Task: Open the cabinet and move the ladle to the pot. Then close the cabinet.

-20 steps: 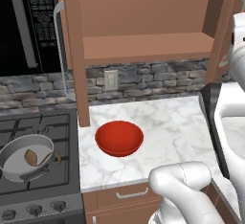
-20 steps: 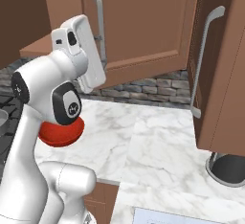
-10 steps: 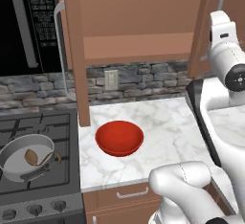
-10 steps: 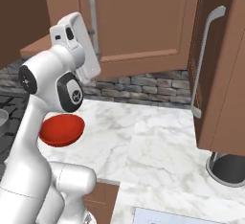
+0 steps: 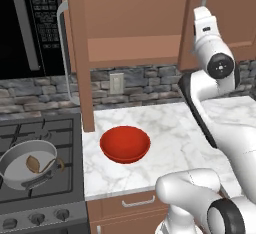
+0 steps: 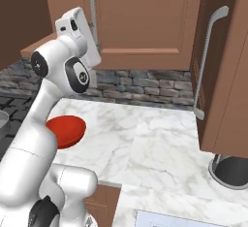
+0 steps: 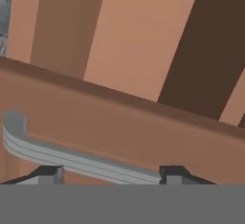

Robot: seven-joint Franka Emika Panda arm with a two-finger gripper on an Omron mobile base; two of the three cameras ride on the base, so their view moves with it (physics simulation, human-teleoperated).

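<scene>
Arm moved left with cabinet [image 5: 140, 23] door as it swings shut; ladle [image 5: 37, 164] already in pot [image 5: 27, 165] on stove at 8 o'clock — closing step under way; gripper [image 7: 110, 175] at silver handle [image 7: 72, 158], jaws apart, bar across both fingertips; red bowl [image 5: 125, 144] untouched.

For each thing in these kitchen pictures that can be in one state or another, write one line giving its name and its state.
cabinet: left door swung open, right door nearly shut, shelf bare
ladle: lying in the pot
pot: on the stove, upright, holding the ladle
red bowl: upright on the counter, empty
gripper: jaws open, at a door's silver handle
microwave: door shut
</scene>
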